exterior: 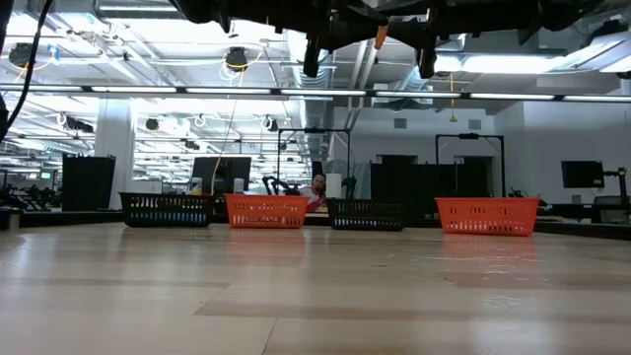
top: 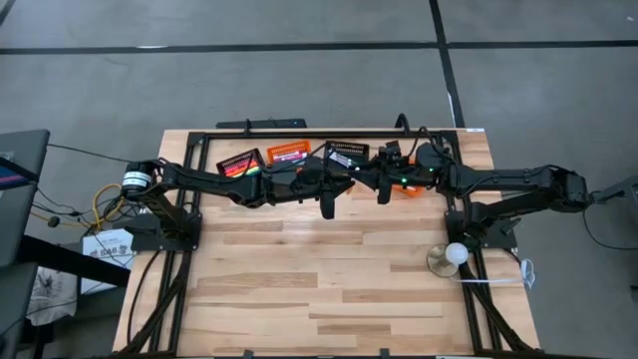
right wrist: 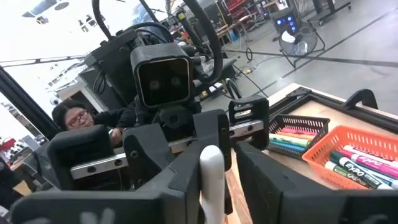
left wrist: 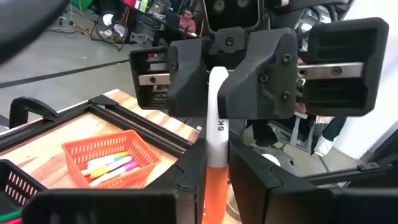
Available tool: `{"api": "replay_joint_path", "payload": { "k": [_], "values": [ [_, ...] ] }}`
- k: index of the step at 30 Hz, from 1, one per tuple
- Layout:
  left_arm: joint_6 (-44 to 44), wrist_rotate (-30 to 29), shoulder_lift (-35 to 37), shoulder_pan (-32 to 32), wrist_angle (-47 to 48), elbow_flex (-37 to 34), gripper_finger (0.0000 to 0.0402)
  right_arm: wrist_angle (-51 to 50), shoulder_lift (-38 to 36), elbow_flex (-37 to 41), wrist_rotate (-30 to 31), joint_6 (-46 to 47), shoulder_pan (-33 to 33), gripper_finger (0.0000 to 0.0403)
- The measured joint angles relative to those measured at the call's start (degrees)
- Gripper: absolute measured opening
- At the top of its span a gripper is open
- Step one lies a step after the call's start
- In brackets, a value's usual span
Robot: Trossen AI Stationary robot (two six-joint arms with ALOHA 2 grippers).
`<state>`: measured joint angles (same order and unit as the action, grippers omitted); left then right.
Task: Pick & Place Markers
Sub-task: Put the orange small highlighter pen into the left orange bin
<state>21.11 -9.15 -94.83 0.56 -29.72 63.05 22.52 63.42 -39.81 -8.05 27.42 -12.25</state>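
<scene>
Above the row of baskets point(top: 299, 155) at the far edge of the bench point(top: 329, 289), both arms meet in the high view — left end effector point(top: 329, 204) beside right end effector point(top: 384, 189). Low view: they hang high over the baskets, an orange-tipped marker point(exterior: 380, 37) between them. Left wrist view: the left end effector's fingers are closed on the marker's orange end, and the right one's fingers are closing around its white end. Right wrist view — more markers point(right wrist: 364, 163) fill an orange basket point(right wrist: 348, 140).
</scene>
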Motion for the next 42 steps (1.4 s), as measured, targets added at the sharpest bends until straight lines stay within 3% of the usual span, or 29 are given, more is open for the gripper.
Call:
{"api": "replay_joint_path", "payload": {
  "k": [9,18,25,33,42],
  "values": [
    [0.4,-0.1,0.0,0.4,-0.5,0.0,0.0063,-0.2,0.0,0.0,0.0,-1.7,0.0,0.0025],
    [-0.7,-0.4,0.0,0.4,-0.7,0.0,0.0069,-0.9,0.0,0.0,0.3,-2.4,-1.1,0.0023],
    [-4.2,1.2,0.1,0.1,-1.2,0.0,0.0130,-3.5,-2.7,0.0,1.0,-4.1,-4.7,0.0023],
    [-5.8,0.4,2.9,0.5,2.3,-2.1,0.0190,-19.1,-11.6,0.0,4.1,-7.8,-11.1,0.0023],
    [-1.2,-4.1,8.4,0.6,3.7,-12.1,0.0186,-42.9,-12.1,-2.4,12.8,-10.2,-13.4,0.0023]
  ]
}}
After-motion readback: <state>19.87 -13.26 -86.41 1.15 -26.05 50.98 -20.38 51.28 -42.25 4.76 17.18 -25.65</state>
